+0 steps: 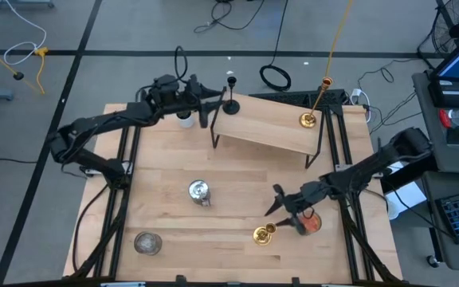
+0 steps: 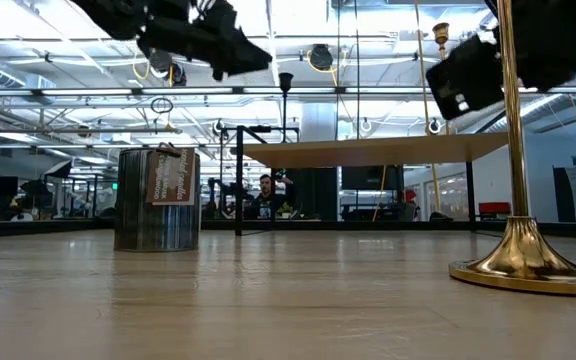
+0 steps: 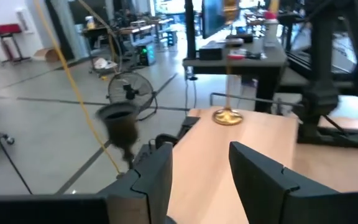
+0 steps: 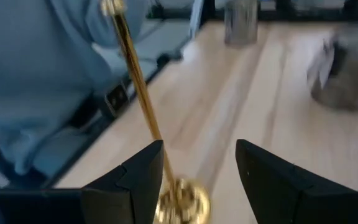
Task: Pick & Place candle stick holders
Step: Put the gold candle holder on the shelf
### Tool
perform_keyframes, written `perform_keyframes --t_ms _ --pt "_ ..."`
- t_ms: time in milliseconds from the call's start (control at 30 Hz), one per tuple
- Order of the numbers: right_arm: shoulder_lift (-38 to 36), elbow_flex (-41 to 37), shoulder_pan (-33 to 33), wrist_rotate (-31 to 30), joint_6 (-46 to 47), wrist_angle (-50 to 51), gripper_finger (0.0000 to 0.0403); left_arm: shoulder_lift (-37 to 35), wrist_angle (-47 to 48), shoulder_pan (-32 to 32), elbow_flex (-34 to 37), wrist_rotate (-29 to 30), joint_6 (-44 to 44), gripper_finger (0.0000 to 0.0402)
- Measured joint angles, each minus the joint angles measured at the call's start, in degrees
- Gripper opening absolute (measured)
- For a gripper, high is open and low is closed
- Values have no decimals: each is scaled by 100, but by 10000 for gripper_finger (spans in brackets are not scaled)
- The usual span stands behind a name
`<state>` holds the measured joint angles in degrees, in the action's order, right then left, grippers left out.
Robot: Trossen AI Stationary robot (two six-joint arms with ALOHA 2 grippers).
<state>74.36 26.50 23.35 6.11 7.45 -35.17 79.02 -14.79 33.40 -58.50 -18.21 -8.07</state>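
Observation:
On the raised wooden shelf [image 1: 269, 123] the slim black stemmed holder [image 1: 231, 102] stands upright on its base at the left end. A tall brass holder [image 1: 307, 119] stands at the right end. My left gripper [image 1: 212, 108] hangs open just left of the black holder [image 3: 122, 124] and touches nothing. A second brass holder [image 1: 263, 234] stands on the table near the front, beside the orange-red cup [image 1: 312, 225]. My right gripper [image 1: 274, 201] is open just above and beyond this brass holder; its stem [image 4: 135, 81] rises past one finger and its base [image 4: 182, 200] lies low between the fingers.
Two silvery glass cups stand on the table, one mid-table [image 1: 200, 191] and one near the front left [image 1: 147, 242]. A small white cup [image 1: 185, 119] sits under my left arm by the shelf's left leg. Dark shelf legs [image 1: 213, 135] stand on the table.

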Motion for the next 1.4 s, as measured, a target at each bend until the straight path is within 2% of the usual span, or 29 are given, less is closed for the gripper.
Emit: perform_keyframes --t_ms 300,567,700,933,1067,1233,1400 --pt "1036 0 257 12 -61 -1407 196 -1037 1201 -404 0 2 -259 166" --pt "1364 2 415 -105 -82 -2139 192 -1969 2545 -552 0 10 -249 166" --pt "1361 7 397 -468 -83 -2201 158 -2315 3440 -676 0 17 -440 165" --pt "1362 7 372 -438 -124 -2318 59 -2640 4891 -853 2 30 -360 165" --pt "1364 7 372 -442 -393 -2518 13 -2745 4803 -1051 291 28 -185 165" --pt "1359 7 343 -572 -731 -3109 29 -2921 4331 -1271 867 31 123 165" --pt "1322 50 231 -1425 -838 -3664 19 -3067 3941 -1432 1396 35 472 165"
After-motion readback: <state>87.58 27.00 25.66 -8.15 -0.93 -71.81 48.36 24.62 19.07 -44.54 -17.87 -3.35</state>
